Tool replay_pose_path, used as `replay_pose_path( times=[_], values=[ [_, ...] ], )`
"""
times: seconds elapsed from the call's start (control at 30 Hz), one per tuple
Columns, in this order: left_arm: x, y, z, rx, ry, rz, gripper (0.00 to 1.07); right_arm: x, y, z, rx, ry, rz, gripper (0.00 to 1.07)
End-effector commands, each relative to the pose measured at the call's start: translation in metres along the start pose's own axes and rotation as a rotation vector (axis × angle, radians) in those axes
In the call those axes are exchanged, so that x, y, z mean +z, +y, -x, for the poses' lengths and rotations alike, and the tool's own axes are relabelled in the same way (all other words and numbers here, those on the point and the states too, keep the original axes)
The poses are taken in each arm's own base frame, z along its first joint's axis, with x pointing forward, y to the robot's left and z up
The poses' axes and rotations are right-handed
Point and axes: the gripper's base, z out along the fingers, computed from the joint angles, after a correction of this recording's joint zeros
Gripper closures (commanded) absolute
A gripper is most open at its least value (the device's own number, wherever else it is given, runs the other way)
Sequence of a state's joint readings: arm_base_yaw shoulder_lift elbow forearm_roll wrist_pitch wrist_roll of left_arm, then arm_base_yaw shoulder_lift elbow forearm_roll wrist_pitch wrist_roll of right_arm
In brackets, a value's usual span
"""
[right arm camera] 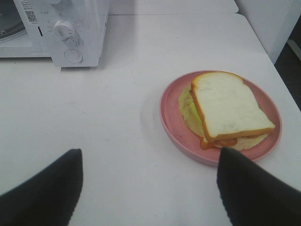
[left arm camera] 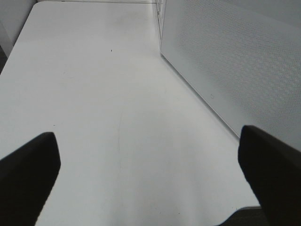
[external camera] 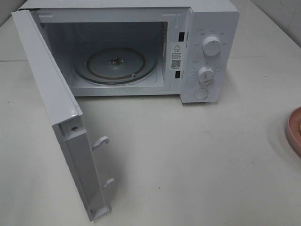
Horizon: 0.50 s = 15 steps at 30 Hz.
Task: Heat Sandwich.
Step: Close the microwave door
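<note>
So the microwave (external camera: pixel 141 47) sits at the back of the white surface (external camera: pixel 197 155) with its door (external camera: pixel 56 108) swung all the way out toward the front left. Inside you can see the glass turntable (external camera: pixel 115 66), nothing on it. Control panel on the right side has two knobs (external camera: pixel 211 46) and a round button below them.

The sandwich (right arm camera: pixel 225 110) is on a pink plate (right arm camera: pixel 171 117), off to the right of the microwave and nearer the front. From the high camera only a sliver of that plate (external camera: pixel 294 132) shows at the right edge, so the sandwich itself is out of that shot. Top slice is sitting a bit skewed, with green leafy stuff and something orange poking out the sides.

Right claw (right arm camera: pixel 150 188) is spread wide, holding nothing, hovering just short of the plate. Left claw (left arm camera: pixel 150 174) is also wide and empty, over bare surface right beside the outer face of the open door (left arm camera: pixel 235 61). That door stands between the left claw and the oven opening.
</note>
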<state>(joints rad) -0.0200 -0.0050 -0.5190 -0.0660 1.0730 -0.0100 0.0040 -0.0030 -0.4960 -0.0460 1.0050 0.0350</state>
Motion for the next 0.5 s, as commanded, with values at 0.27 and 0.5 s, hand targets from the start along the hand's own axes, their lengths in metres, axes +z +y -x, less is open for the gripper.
replay_pose_path(
  times=[0.27,0.5],
  values=[
    [-0.0016,-0.0001,-0.0014,0.002,-0.015,-0.007,0.09,-0.0034,0.0002,-0.0018,0.002,-0.036,0.001,0.32],
    [-0.0016,-0.0001,-0.0014,0.001,-0.015,-0.007,0.09,-0.0034,0.0002,-0.0018,0.002,-0.036,0.001,0.32]
  ],
)
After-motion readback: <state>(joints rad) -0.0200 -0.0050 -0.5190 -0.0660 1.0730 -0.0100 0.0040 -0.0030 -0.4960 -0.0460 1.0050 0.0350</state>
